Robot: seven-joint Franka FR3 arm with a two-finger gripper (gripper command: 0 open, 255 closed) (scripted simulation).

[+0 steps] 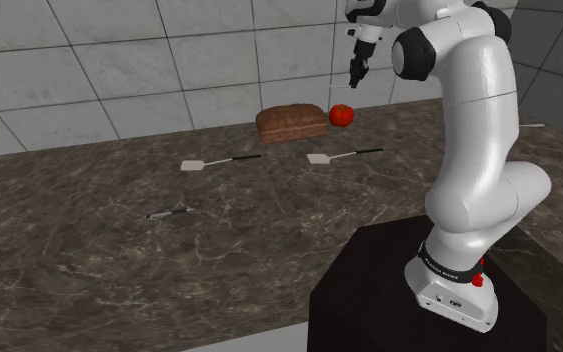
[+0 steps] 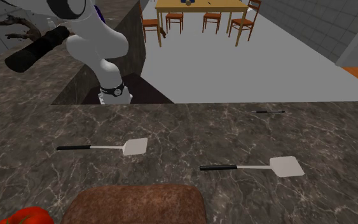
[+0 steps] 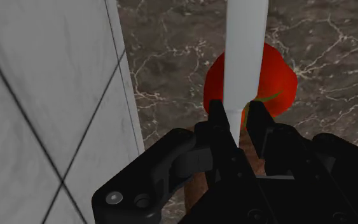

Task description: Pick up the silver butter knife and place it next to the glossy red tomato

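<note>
In the wrist view, my gripper (image 3: 236,122) is shut on the silver butter knife (image 3: 245,51). Its pale blade runs out from between the two black fingers (image 3: 218,121). The glossy red tomato (image 3: 280,79) lies on the dark marble counter beyond the blade, partly hidden by it. In the shoulder view, the gripper (image 1: 357,72) hangs well above the tomato (image 1: 341,115), near the tiled back wall. The second exterior view catches the tomato (image 2: 23,216) at its lower left corner.
A brown bread loaf (image 1: 291,122) lies beside the tomato. Two spatulas (image 1: 219,161) (image 1: 344,155) rest on the counter in front of them. A small dark utensil (image 1: 167,213) lies nearer the counter's front. The tiled wall (image 3: 50,95) stands close beside the gripper.
</note>
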